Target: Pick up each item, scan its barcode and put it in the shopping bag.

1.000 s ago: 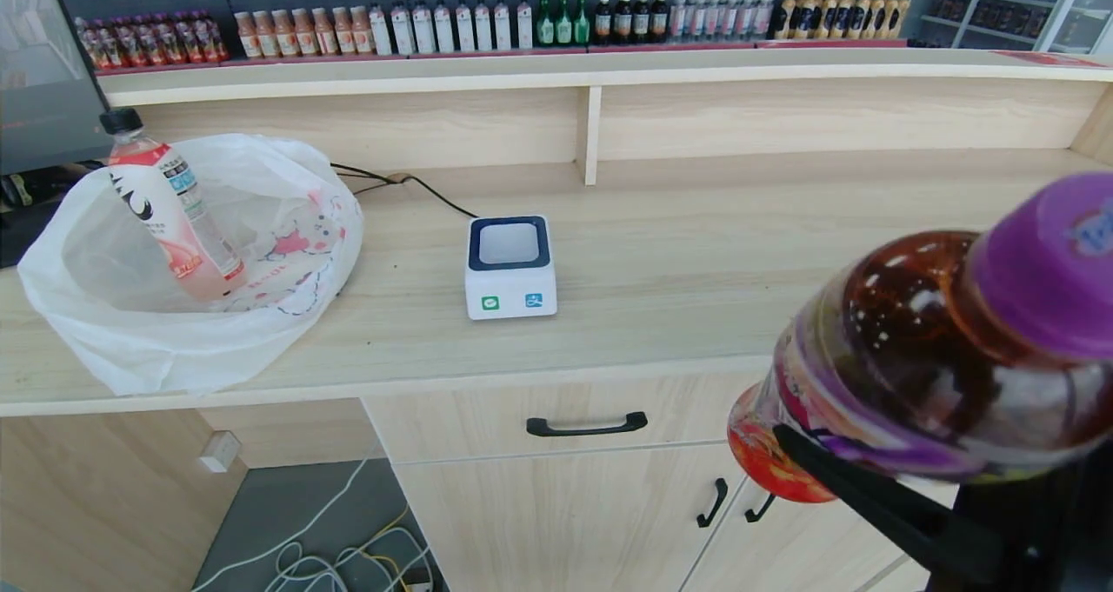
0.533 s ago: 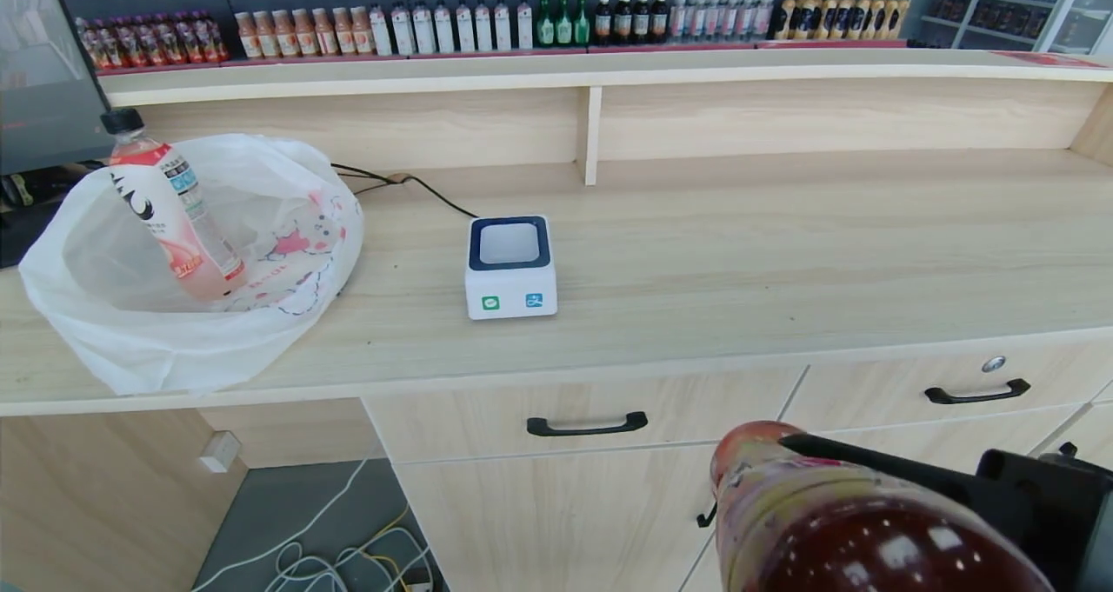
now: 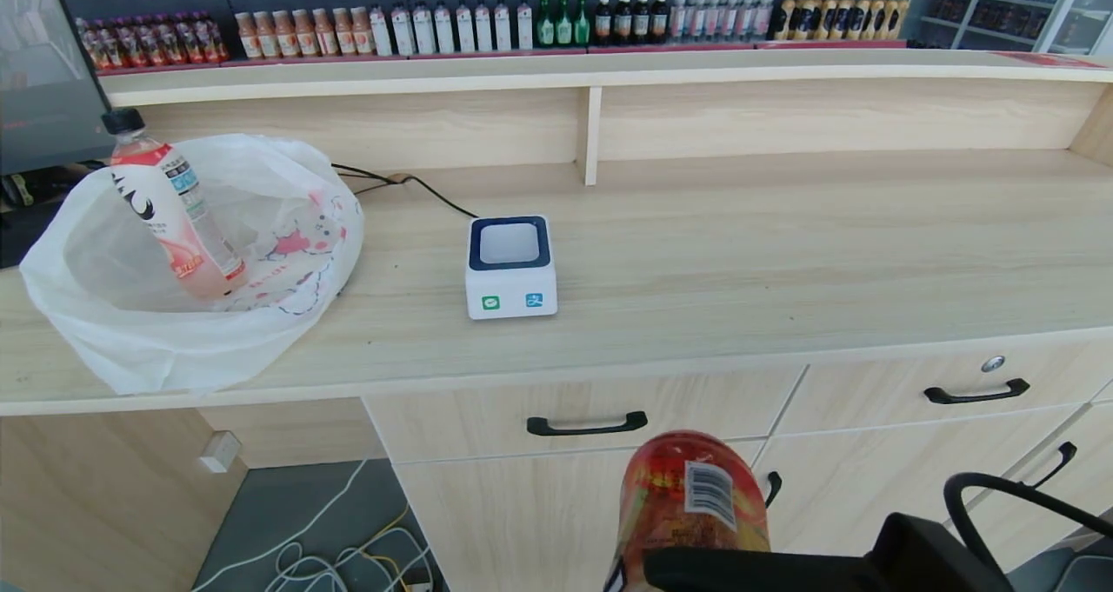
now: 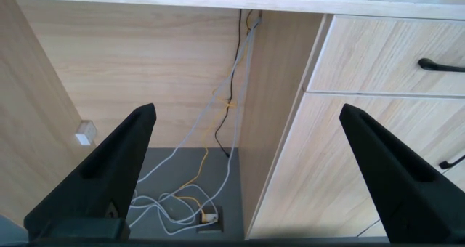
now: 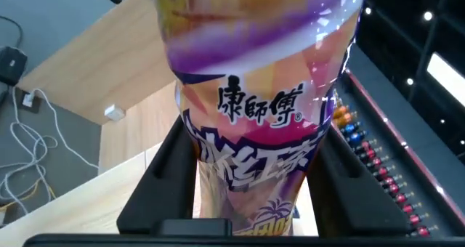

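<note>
My right gripper [image 3: 687, 562] is shut on a bottle of dark tea [image 3: 687, 496] with a purple and orange label, low in front of the counter's drawers. The bottle's base points up and away, and its barcode faces the head camera. In the right wrist view the bottle [image 5: 261, 109] sits between the two black fingers [image 5: 163, 174]. The white scanner [image 3: 510, 266] stands mid-counter, well beyond the bottle. At the counter's left, the white shopping bag [image 3: 156, 340] holds a leaning pink bottle [image 3: 169, 209]. My left gripper [image 4: 247, 167] hangs open below the counter with nothing between its fingers.
A black cable [image 3: 409, 183] runs from the scanner to the back of the wooden counter [image 3: 783, 253]. Drawers with black handles [image 3: 587, 424] lie under it. Loose cables [image 4: 189, 196] lie on the floor in the gap beside the cabinet. Shelves of bottles [image 3: 487, 23] stand behind.
The right gripper has swung the tea bottle down from the right edge to low centre. It has also turned, so the base and barcode show instead of the purple cap.
</note>
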### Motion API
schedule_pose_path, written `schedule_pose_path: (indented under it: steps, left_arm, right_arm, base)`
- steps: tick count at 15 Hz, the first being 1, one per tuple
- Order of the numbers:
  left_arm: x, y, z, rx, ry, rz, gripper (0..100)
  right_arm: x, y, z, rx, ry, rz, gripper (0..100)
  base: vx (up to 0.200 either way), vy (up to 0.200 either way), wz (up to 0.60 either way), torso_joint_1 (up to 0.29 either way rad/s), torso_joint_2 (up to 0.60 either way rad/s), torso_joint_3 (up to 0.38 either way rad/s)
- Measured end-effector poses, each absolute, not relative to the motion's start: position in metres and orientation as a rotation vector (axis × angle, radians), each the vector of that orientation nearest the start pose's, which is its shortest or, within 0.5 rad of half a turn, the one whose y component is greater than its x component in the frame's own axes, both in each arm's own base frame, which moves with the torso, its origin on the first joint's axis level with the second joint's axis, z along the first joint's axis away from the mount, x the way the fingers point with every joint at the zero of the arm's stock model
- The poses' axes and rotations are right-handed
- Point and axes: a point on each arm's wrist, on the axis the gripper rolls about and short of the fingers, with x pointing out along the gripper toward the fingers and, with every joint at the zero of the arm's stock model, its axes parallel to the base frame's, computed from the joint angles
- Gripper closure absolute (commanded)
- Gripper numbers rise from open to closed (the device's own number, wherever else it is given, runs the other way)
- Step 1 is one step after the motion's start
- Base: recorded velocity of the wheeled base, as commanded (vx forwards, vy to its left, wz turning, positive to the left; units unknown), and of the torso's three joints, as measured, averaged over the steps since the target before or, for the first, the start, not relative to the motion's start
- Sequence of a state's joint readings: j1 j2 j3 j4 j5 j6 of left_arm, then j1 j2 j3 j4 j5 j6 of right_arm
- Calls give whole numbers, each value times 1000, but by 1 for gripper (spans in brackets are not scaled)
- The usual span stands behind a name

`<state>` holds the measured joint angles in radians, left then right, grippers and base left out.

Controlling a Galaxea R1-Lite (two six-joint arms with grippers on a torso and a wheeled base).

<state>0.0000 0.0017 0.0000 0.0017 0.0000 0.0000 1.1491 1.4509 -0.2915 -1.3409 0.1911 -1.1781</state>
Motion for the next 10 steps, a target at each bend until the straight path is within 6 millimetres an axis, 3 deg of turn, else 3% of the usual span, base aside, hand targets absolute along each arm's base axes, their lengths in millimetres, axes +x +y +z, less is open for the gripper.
schedule_pose_path:
  steps: [5,10]
  left_arm:
    - [-23,0,75,0,3,0,0]
    - [-23,0,75,0,3,0,0]
  right_arm:
    - [93,212,193,-1063,-1192,884,100]
    - [100,225,194,-1159,-1275,809,100]
  base:
    - [0,0,0,0,0,0]
    - [0,0,0,0,0,0]
